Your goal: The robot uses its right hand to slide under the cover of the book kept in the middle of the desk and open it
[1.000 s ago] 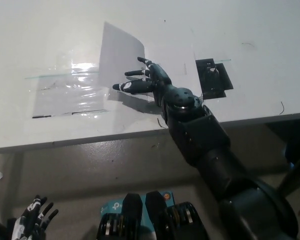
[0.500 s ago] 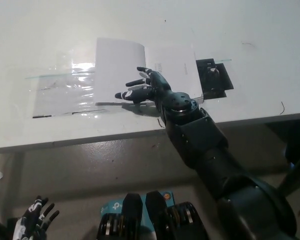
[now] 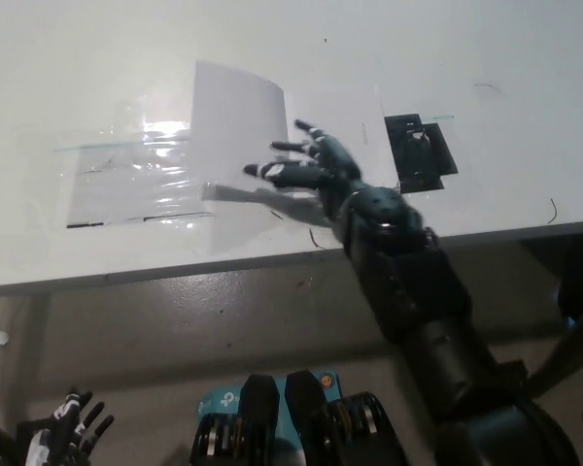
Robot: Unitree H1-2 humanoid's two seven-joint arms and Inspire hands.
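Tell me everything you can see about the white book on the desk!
The book is thin and white, and looks like paper or light card. It lies in the middle of the white desk beside a shiny clear sheet. Its cover is lifted and curved, standing partly open. The black right hand, fingers spread, reaches in front of the cover's right side; whether it touches is unclear. A pale page lies below, faint print unreadable.
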